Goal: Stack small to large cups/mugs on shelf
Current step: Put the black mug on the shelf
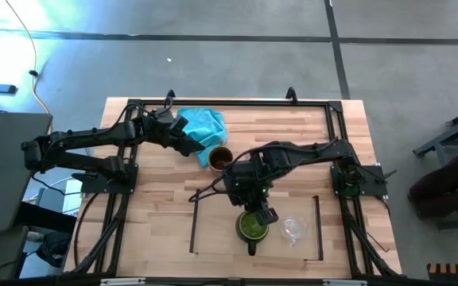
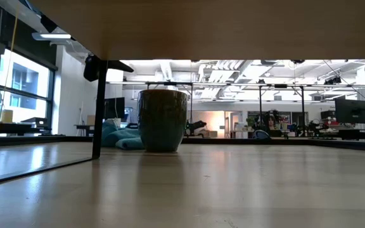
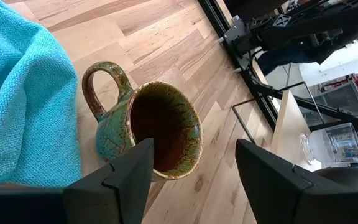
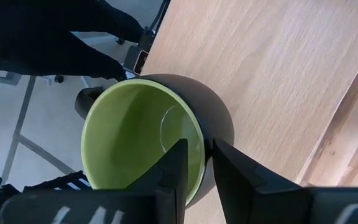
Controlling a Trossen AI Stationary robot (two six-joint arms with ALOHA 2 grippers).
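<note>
On my left, the left tool [image 1: 199, 151] hangs released over the far middle of the table [image 1: 157, 214], its fingers [image 3: 120, 180] about half open, up beside the brown mug [image 1: 219, 156]. That mug stands upright on the table with its handle toward the turquoise cloth [image 1: 201, 125], which lies just beside it on the far-left side (from the left wrist view the mug's outside looks mottled green, the inside dark brown).

Moving right, the right tool [image 1: 258, 213] is down at the shelf [image 1: 213, 230], the pale board with dark rails at the near middle of the table. I see it clenched on the rim of the green mug [image 1: 253, 228]: in the right wrist view one finger [image 4: 173, 177] sits inside the pale green bowl and the other outside the dark wall, pinching it. The mug sits on the board with its handle pointing toward the near edge.

Further right, the glass cup [image 1: 294, 229] rests on the same board, just beside the green mug and apart from it. I cannot tell whether it is upright.
</note>
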